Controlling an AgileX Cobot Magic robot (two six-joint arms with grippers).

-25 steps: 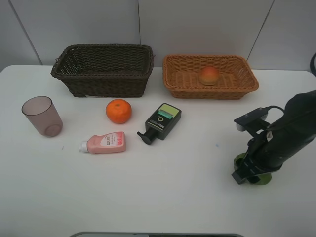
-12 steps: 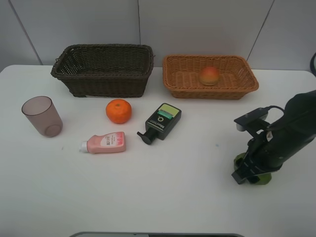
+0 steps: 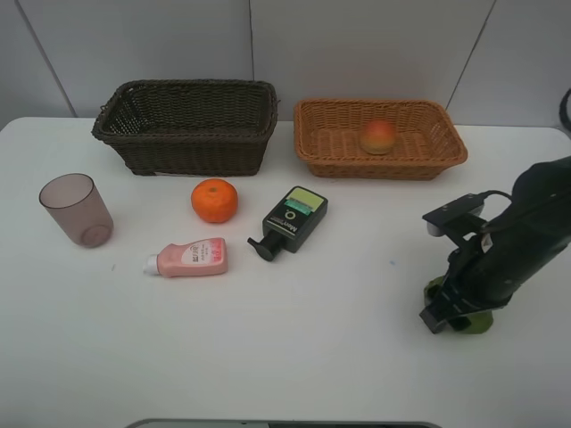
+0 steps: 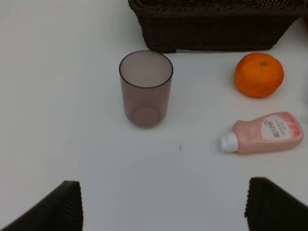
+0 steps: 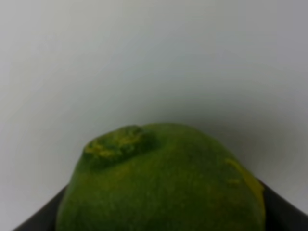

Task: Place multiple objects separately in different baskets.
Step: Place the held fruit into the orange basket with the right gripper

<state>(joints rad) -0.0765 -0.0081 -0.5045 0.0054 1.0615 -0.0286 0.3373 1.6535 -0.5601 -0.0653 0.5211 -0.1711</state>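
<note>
Fruit-sorting had my right gripper (image 3: 455, 316) clamped from above on the green oval fruit (image 5: 161, 183) near the counter's (image 3: 294, 357) right edge, bound, I judged, for the tan basket (image 3: 384, 169) holding the peach (image 3: 378, 136); my left gripper (image 4: 163, 207) hung with jaws apart.

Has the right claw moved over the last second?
No. The right claw stays down at the green fruit, just as far from the light basket as before.
</note>
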